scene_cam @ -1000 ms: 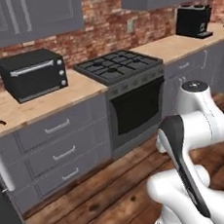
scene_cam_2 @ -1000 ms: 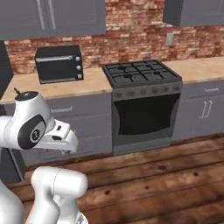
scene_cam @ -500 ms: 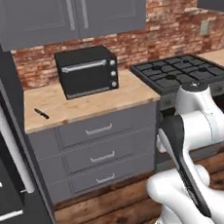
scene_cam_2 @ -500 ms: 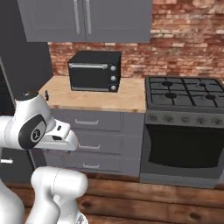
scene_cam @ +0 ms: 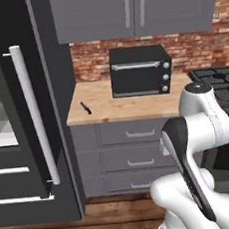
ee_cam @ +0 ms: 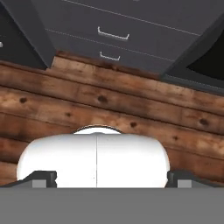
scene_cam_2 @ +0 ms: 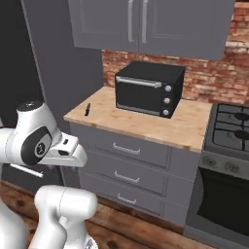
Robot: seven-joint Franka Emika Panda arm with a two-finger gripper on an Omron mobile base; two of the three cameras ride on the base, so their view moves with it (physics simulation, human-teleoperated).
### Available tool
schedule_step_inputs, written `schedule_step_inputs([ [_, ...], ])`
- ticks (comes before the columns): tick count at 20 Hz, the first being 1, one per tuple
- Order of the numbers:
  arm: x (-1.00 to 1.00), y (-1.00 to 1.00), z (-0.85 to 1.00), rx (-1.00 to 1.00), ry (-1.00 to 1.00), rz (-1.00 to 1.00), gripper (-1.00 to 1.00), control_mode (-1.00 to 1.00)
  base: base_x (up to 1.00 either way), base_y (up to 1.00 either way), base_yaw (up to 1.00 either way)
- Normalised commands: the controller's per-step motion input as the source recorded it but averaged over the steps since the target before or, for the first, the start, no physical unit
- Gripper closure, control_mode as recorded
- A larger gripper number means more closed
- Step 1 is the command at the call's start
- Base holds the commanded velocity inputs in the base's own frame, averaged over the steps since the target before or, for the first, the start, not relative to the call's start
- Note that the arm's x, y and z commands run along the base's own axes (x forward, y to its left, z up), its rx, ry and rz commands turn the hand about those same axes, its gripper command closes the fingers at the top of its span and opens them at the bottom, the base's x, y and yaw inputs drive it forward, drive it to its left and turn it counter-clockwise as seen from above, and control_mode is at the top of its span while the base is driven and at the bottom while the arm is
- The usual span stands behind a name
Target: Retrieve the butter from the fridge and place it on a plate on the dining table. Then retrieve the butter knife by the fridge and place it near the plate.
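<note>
The fridge stands tall and dark at the left, with a long white bar handle; a pale strip with shelf lines shows at its far left edge. The butter knife, small and dark, lies on the wooden counter just right of the fridge. My gripper is open and holds nothing; it hangs low over the floor in front of the drawers, its fingertips far apart. The butter, the plate and the dining table are out of view.
A black toaster oven sits on the counter behind the knife. Grey drawers run below and grey cabinets above. A stove stands to the right. The floor is wooden planks.
The whole picture has shifted: the base has swung left, so stove and oven slid right and the fridge came into view. The arm kept its pose and the gripper stayed open.
</note>
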Motion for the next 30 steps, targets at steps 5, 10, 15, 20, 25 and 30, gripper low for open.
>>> schedule_step_inputs([
  [5,0.00,0.00,0.00,0.00,0.00,0.00,-1.00,1.00,0.34,-0.36,0.43],
  [10,0.00,0.00,0.00,0.00,0.00,0.00,-1.00,1.00,0.34,-0.59,0.30],
  [15,0.00,0.00,0.00,0.00,0.00,0.00,-1.00,1.00,0.35,-0.57,0.10],
  [20,0.00,0.00,0.00,0.00,0.00,0.00,-1.00,1.00,0.38,-0.14,-0.04],
  [25,0.00,0.00,0.00,0.00,0.00,0.00,-1.00,1.00,0.60,0.22,-0.06],
  [30,0.00,0.00,0.00,0.00,0.00,0.00,-1.00,1.00,0.65,0.30,-0.01],
])
